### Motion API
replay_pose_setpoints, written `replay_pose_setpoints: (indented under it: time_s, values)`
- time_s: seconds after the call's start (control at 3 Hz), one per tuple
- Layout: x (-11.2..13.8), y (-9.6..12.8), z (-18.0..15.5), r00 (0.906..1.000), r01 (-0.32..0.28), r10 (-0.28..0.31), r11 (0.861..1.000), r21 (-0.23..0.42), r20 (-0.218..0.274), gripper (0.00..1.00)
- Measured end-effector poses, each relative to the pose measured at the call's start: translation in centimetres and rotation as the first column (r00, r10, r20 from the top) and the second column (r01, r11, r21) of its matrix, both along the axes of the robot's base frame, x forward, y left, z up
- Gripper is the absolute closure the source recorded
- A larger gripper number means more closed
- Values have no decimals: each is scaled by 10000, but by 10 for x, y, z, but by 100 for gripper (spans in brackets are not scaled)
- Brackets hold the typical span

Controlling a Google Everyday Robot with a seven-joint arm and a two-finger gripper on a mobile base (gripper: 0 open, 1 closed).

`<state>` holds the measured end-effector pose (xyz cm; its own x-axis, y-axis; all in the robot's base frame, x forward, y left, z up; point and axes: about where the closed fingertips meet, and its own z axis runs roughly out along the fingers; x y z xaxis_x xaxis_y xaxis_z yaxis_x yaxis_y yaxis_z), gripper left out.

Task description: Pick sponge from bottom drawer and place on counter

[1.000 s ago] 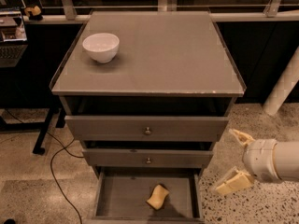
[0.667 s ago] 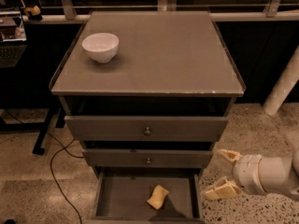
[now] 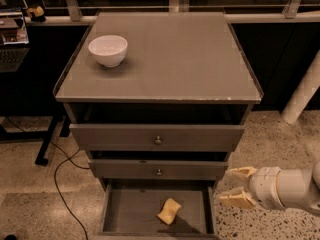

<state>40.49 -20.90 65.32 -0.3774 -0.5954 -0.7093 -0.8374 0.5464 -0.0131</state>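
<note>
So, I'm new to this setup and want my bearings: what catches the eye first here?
The bottom drawer stands open, the sponge lying right of its middle. The gripper hovers open just right of that drawer, outside it. A white bowl sits back left on the counter.

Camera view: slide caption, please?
Sponge lies in the open bottom drawer, open hand just outside; white bowl on counter.

- You have no text, label, brand, number or sign to read here: none on the surface (image 3: pixel 175 59), none on the white bowl (image 3: pixel 108 49).
- Your claw (image 3: pixel 239 185) hangs just right of the bottom drawer (image 3: pixel 130 209), fingers spread, and carries no marking either.
</note>
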Motion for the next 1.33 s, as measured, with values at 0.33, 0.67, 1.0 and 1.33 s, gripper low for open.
replay_pose_setpoints:
  time_s: [0.33,0.67,1.0,1.33]
  values:
    - [-4,4,17,9990,-254,257,9996,-92,368,16]
    - [-13,7,21,9968,-159,166,9998,-90,780,0]
    - [-17,8,-13,9984,206,-207,9998,20,523,0]
    - [-18,12,-55,9989,446,-449,9989,164,159,0]
